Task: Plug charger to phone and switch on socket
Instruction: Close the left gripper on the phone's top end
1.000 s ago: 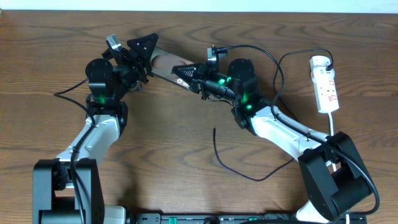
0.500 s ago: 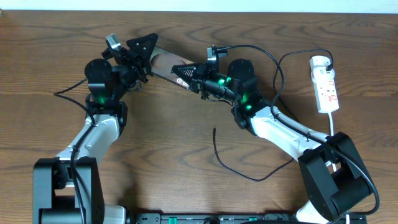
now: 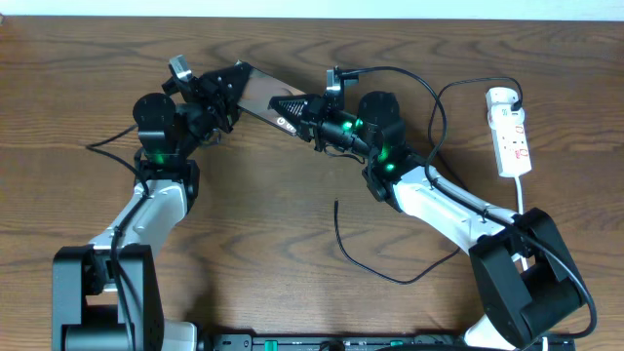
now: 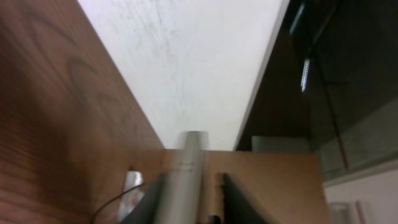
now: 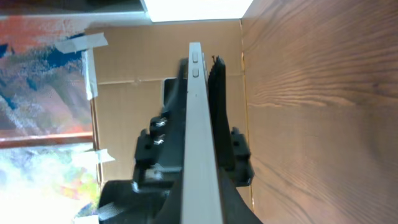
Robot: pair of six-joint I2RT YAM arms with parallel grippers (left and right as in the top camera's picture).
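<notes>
White marks on the phone [image 3: 255, 90] are too small to read. It is lifted near the far edge of the wooden table [image 3: 244, 214], with the left gripper [image 3: 222, 86] pinching one end and the right gripper [image 3: 295, 105] clamped on the other. The black charger [image 3: 338, 234] lies loose mid-table. The white socket [image 3: 511, 132], marked in red, sits by the right edge. Taped cardboard [image 5: 124, 112] stands beyond.
</notes>
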